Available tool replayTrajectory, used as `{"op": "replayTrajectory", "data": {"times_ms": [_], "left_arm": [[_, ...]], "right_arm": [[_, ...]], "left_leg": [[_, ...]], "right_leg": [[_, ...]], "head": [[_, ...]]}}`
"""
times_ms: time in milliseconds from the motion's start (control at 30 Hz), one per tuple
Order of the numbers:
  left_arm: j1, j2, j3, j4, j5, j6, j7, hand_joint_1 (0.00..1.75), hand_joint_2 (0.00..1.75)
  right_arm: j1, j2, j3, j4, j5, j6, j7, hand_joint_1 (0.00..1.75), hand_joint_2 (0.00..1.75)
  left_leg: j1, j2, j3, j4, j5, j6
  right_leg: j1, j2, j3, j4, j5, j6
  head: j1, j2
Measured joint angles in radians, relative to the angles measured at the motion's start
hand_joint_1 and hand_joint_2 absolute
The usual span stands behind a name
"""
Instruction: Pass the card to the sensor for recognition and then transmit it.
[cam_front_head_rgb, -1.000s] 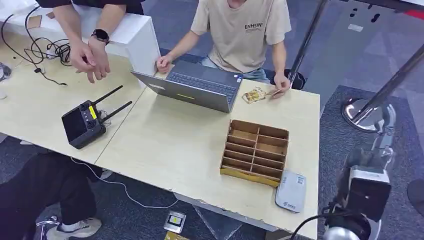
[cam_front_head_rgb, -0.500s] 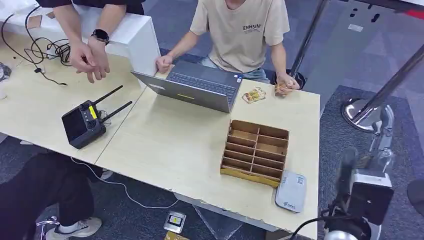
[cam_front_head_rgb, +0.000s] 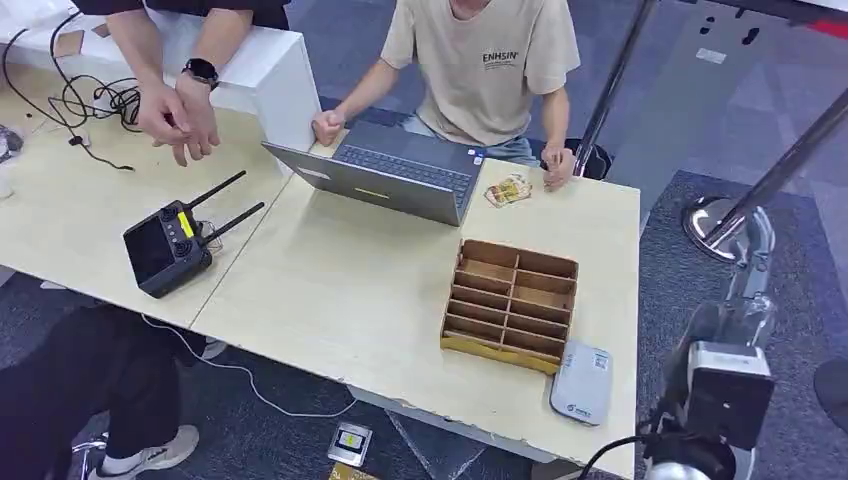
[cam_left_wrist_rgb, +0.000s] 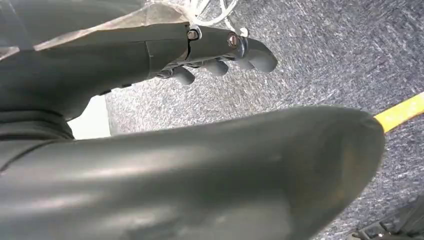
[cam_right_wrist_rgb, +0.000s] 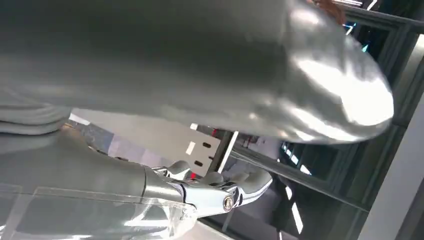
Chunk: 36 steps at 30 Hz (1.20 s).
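While empty and loosely spread, right hand (cam_front_head_rgb: 757, 262) raised beside pale wood bench (cam_front_head_rgb: 360, 290); left hand (cam_left_wrist_rgb: 220, 55) likewise slack, over speckled carpet (cam_left_wrist_rgb: 320, 60).

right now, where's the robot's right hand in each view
head view: right hand raised at the lower right, beyond the table edge, over the carpet.
right wrist view: right hand low in the picture, fingers stretched out, holding nothing.
left wrist view: the left hand instead, above the carpet.
shared landmark: the grey-blue carpet, in the head and left wrist views.
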Motion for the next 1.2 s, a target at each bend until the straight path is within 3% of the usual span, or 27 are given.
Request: {"op": "replayTrajectory", "data": {"times_ms": [1200], "left_arm": [[0.0, 0.0, 0.0, 0.0, -0.008, -0.01, 0.005, 0.0, 0.0]], "right_arm": [[-0.007, -0.009, 0.05, 0.0, -0.031, 0.021, -0.029, 0.0, 0.0]], "left_leg": [[0.0, 0.0, 0.0, 0.0, 0.0, 0.0]], "right_leg": [[0.0, 0.0, 0.0, 0.0, 0.0, 0.0]], "head": [[0.0, 0.0]]}}
